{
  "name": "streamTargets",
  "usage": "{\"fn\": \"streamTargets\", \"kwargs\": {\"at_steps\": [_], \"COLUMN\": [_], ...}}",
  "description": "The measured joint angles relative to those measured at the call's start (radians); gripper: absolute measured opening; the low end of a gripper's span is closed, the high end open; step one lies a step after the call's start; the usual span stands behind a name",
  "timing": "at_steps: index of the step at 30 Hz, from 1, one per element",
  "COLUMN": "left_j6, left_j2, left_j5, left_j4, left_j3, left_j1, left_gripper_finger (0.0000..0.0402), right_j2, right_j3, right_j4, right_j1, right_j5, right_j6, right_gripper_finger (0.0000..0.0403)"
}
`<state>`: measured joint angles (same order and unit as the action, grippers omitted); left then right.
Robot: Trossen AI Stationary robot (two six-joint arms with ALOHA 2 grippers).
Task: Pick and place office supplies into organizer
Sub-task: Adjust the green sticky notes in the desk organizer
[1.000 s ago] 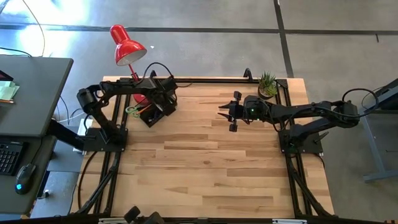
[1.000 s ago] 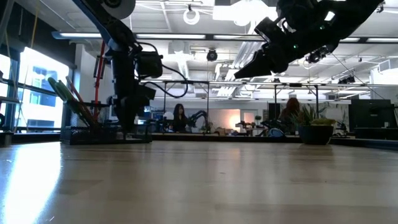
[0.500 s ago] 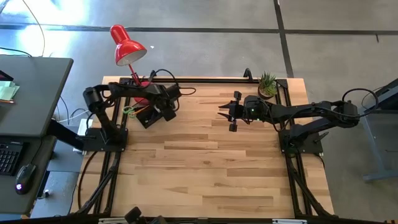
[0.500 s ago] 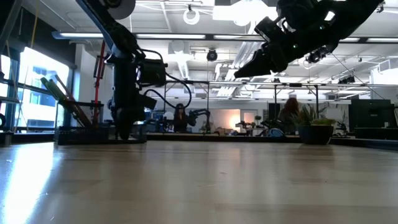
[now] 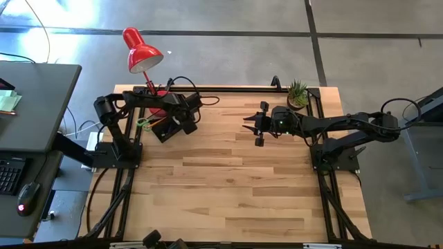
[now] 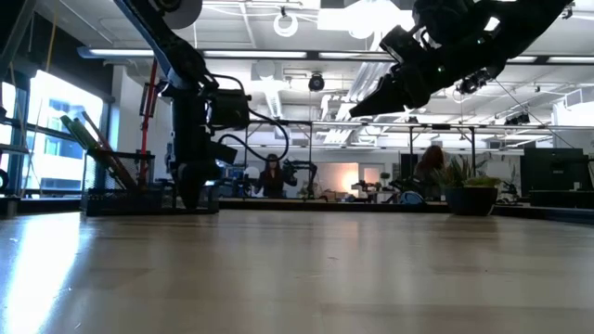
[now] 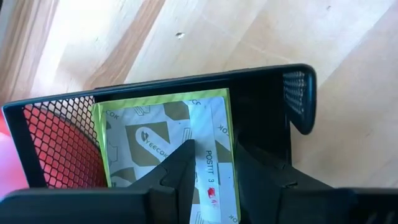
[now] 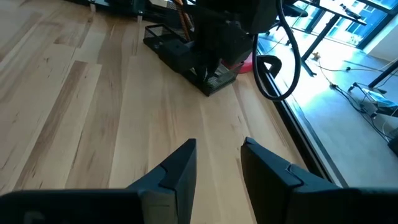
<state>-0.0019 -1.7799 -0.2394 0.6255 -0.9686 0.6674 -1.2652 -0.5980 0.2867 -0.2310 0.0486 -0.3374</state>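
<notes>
Left hand (image 7: 211,180) sits over organizer (image 7: 273,99), fingers parted above sticky-note pad (image 7: 168,149) inside, gripping nothing. Right hand (image 8: 217,168) parted, empty, above worktop (image 8: 93,106).

My desk (image 5: 228,180) carries the organizer (image 5: 165,128) near its ten o'clock corner, with the lamp (image 5: 141,50) behind it toward eleven. My left claw (image 5: 181,124) stands over the organizer's three o'clock end, directly above the sticky-note pad (image 7: 168,149) lying inside a compartment. My right claw (image 5: 250,123) hangs above the desk near one o'clock, the potted plant (image 5: 298,93) behind it at the far edge.
</notes>
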Motion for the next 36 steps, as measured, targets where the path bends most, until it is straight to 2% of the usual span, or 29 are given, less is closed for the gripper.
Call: {"fn": "streamTargets", "kwargs": {"at_steps": [3,8,13,27,33,36], "left_j6": [0.019,0.025,0.028,0.047,0.047,0.047], "left_j2": [-0.001,-0.002,-0.003,0.046,0.048,0.049], "left_j5": [0.0,0.012,0.012,0.024,0.13,0.142], "left_j4": [0.0,-0.002,-0.002,0.213,0.29,0.305], "left_j3": [0.0,0.0,-0.002,-0.136,-0.177,-0.182], "left_j1": [0.0,-0.001,-0.001,-0.001,-0.007,-0.01], "left_gripper_finger": [0.0079,0.001,0.0009,0.0,0.0,0.0], "right_j2": [0.0,0.0,0.0,0.0,0.0,0.0], "right_j3": [0.0,0.0,0.0,0.0,0.0,0.0], "right_j4": [-0.003,-0.002,-0.001,-0.013,-0.013,-0.013], "right_j1": [0.0,0.0,0.0,0.0,0.0,0.0], "right_j5": [0.0,0.0,0.0,0.002,0.002,0.003], "right_j6": [0.0,0.0,0.0,-0.003,-0.003,-0.003], "right_gripper_finger": [0.0117,0.0117,0.0117,0.0117,0.0117,0.0117]}}
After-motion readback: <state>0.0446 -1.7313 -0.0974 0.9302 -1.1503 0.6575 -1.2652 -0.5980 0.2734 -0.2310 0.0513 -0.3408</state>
